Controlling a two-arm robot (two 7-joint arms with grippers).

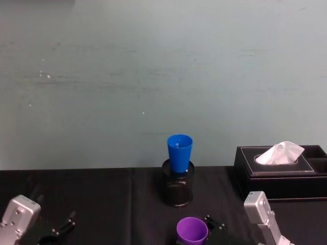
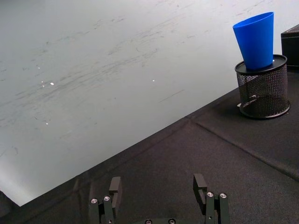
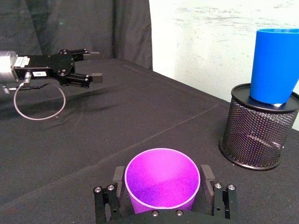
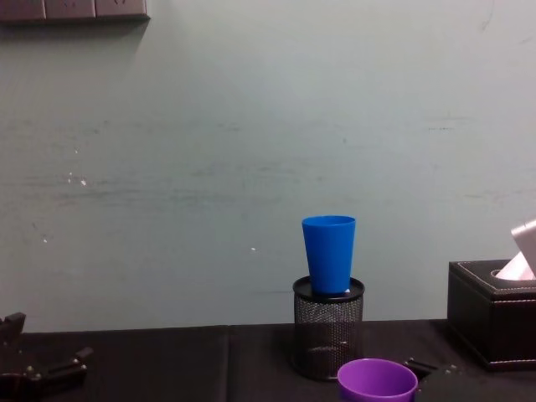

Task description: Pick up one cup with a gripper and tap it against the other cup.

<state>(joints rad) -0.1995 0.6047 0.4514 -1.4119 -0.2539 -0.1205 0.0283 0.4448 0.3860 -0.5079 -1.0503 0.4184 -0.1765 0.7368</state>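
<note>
Left tool [image 2: 159, 193] low over the black-draped desk [image 2: 187, 158] at the near left, fingers spread with nothing between them; in the right wrist view it shows farther off with a white label and a looped cable. Centre of desk: black mesh pen holder [image 1: 178, 184] standing upside down, bright blue cup [image 1: 179, 152] seated on its closed base, rim up, rising well above the mesh. Just nearer and slightly right of the holder: purple cup [image 3: 162, 180], upright, mouth open to the top. Right tool [image 3: 162, 193] straddles that purple cup, one finger on each side, not pinching it. Purple cup and blue cup apart, not touching. Far right: black tissue box [image 1: 278, 171], white tissue poking out.
</note>
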